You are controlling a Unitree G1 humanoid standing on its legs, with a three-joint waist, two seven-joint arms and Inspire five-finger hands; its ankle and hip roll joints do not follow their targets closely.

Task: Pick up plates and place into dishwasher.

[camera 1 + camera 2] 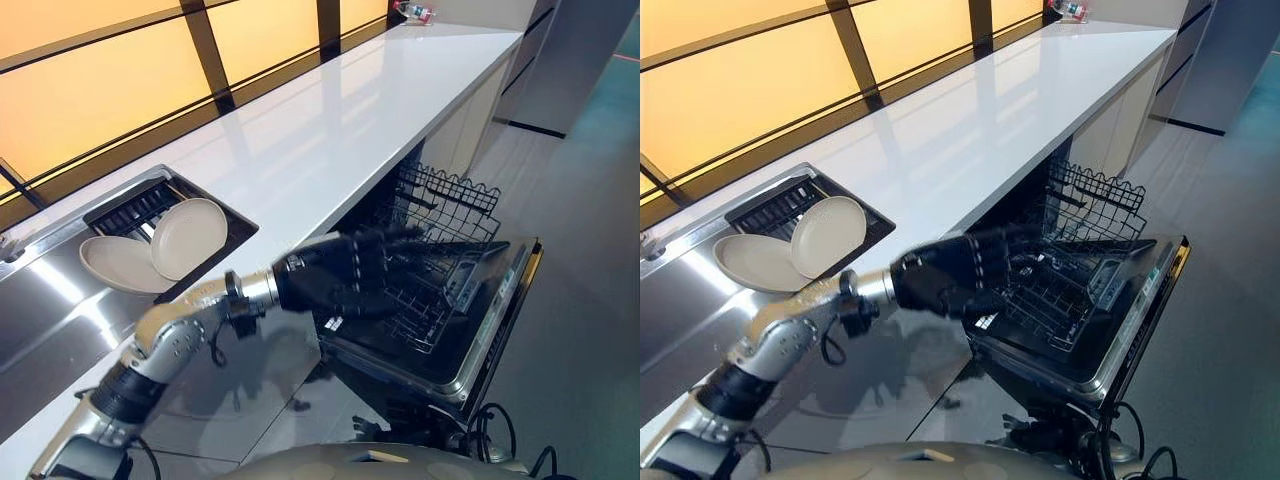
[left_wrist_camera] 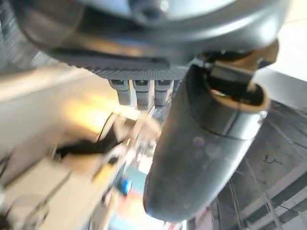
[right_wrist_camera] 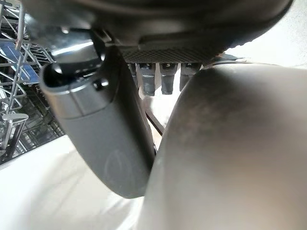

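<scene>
My left hand (image 1: 340,272), fingers extended and empty, hovers over the open dishwasher's pulled-out rack (image 1: 440,270). Two plates (image 1: 160,248) lean in the sink (image 1: 60,300) set into the white surface (image 1: 330,130). My right hand (image 3: 110,120) grips nothing.
</scene>
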